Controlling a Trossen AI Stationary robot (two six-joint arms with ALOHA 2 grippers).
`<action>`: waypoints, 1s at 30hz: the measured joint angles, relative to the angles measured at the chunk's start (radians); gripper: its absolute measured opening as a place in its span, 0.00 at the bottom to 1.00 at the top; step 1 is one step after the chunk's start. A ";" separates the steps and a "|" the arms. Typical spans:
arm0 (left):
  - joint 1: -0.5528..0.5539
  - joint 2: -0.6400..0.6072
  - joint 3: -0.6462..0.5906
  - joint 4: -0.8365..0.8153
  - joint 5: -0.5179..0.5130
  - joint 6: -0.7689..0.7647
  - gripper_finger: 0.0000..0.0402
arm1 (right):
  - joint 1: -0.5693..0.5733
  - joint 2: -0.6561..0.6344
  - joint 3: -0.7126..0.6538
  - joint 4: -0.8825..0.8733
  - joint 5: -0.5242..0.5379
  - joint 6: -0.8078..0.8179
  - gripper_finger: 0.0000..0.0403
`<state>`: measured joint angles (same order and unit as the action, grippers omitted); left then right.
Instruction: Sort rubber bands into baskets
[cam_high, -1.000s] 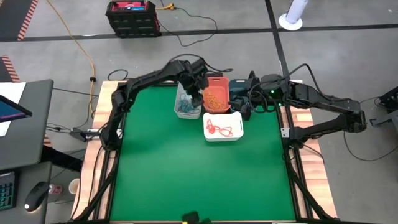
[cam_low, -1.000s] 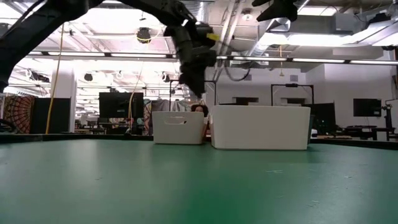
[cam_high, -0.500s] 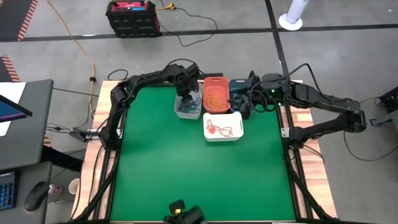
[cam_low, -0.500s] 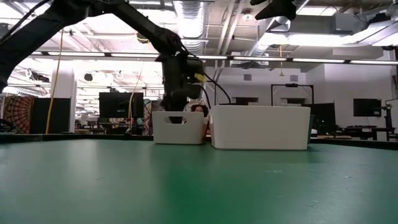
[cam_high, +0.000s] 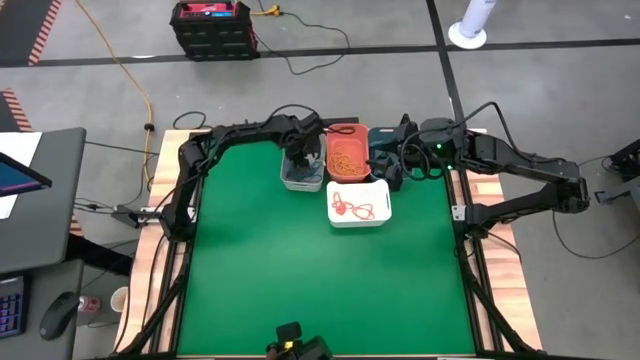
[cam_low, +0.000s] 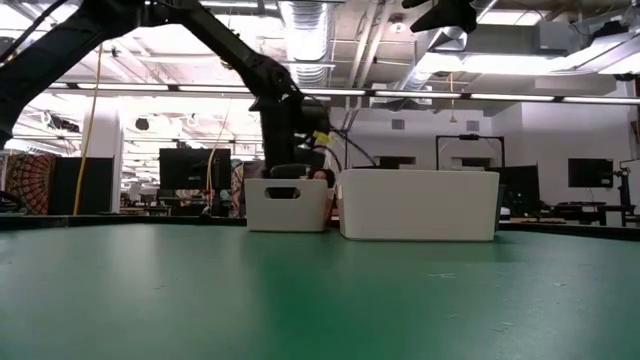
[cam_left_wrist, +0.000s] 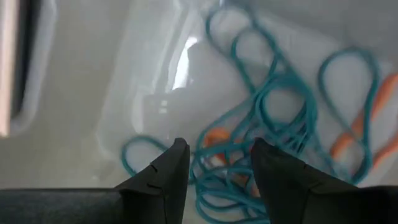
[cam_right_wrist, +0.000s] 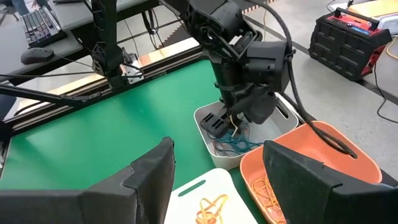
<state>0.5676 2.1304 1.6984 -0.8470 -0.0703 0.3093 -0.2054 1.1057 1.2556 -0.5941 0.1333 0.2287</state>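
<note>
High view: four baskets cluster in the upper centre of the frame on the green desk (cam_high: 300, 270). The light grey basket (cam_high: 301, 178) stands leftmost, the coral-orange basket (cam_high: 347, 154) beside it to the right, the dark slate-blue basket (cam_high: 380, 143) farther right and largely covered by the right arm, and the white basket (cam_high: 358, 203) just below the coral one.

Left pincer (cam_high: 303, 160) is lowered into the light grey basket. Left wrist view shows its two fingers (cam_left_wrist: 168, 171) parted, with a tangle of teal rubber bands (cam_left_wrist: 273, 106) and a few orange bands (cam_left_wrist: 357, 134) lying on the basket floor between and beyond them; nothing is clamped.

Right pincer (cam_high: 390, 172) sits at the right of the cluster, over the slate-blue basket. Right wrist view shows its fingers (cam_right_wrist: 152, 171) standing well apart and holding nothing.

Yellow-orange bands (cam_high: 347, 155) fill the coral basket; red bands (cam_high: 350, 207) lie in the white basket.

Low view: the grey basket (cam_low: 288, 205) and white basket (cam_low: 420, 205) stand side by side, the left arm descending into the former.
</note>
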 joint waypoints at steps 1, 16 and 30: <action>0.003 0.000 -0.013 -0.002 0.003 0.000 0.40 | 0.000 0.000 0.000 0.000 0.000 0.000 0.67; -0.005 -0.008 -0.124 0.109 0.083 0.012 0.29 | 0.000 0.000 0.000 0.000 0.000 0.000 0.67; 0.008 -0.051 -0.015 0.026 0.130 -0.004 0.00 | 0.000 0.000 0.000 -0.001 0.000 0.002 0.67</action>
<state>0.5760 2.0791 1.6836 -0.8208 0.0601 0.3051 -0.2050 1.1057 1.2556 -0.5949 0.1329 0.2307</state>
